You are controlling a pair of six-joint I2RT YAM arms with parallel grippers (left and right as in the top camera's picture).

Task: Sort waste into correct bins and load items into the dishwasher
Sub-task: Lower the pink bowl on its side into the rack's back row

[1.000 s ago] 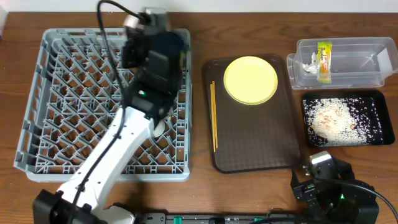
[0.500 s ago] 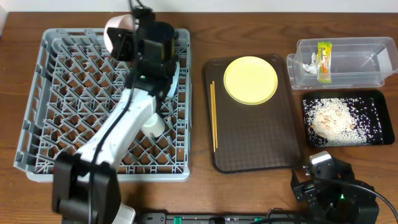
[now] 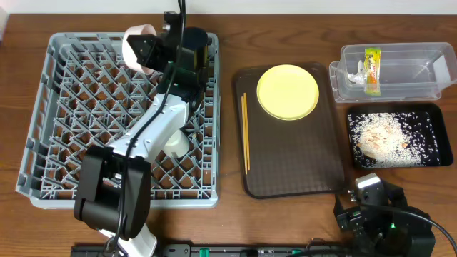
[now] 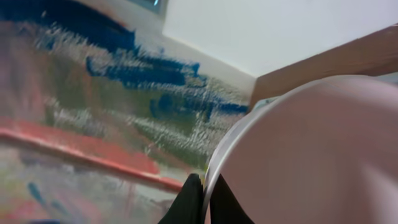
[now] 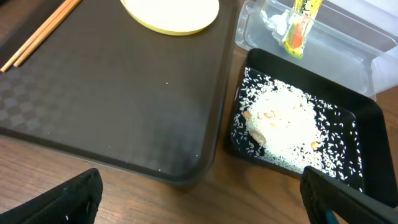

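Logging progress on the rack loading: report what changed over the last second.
The left gripper, shut on the white bowl, carried it leftward above the dish rack's far edge, uncovering the small white cup. Right gripper, yellow plate, chopsticks, clear tub and black tray stayed put.

Overhead is looking down at a slant on the wooden worktop (image 3: pixel 227 43). Left wrist is sitting tight against a round white bowl (image 4: pixel 311 155). Right wrist, low at 5 o'clock, is facing 12 o'clock, sharing overhead's dark brown rectangular serving tray (image 5: pixel 112 93).
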